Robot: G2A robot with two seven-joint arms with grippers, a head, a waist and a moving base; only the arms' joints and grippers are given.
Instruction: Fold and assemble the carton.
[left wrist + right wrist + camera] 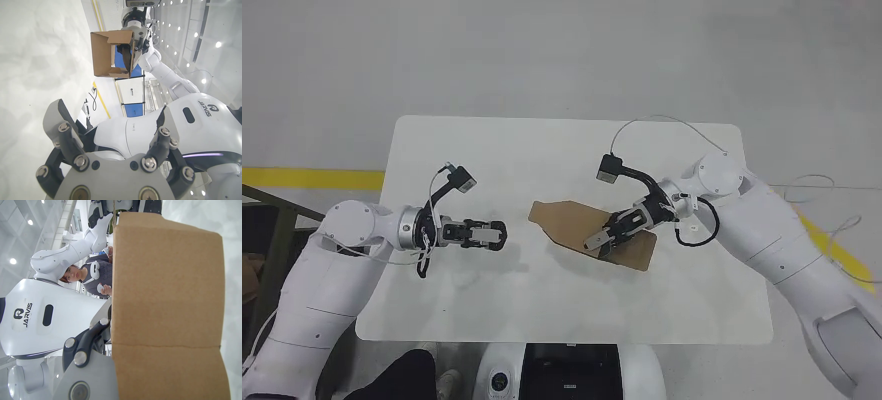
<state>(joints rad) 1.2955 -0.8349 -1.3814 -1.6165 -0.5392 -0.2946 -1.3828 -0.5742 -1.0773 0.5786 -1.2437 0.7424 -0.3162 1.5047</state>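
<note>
The brown carton (570, 222) is half opened and stands on the white table (542, 150) near its middle, with one flap (637, 252) lying flat towards the left arm. My right gripper (596, 242) is shut on one of the carton's side walls, one finger inside and one outside, as the left wrist view shows at the carton (102, 55) and the right gripper (134, 56). In the right wrist view a carton panel (166, 291) stands close, hiding one finger; the other finger (101, 324) lies beside its edge. My left gripper (496, 235) (111, 115) is open and holds nothing, a short way left of the carton.
The table's front edge (562, 342) runs close below both arms. Bare tabletop lies behind the carton and between it and the left gripper. A dark frame (267, 225) stands off the table's left side.
</note>
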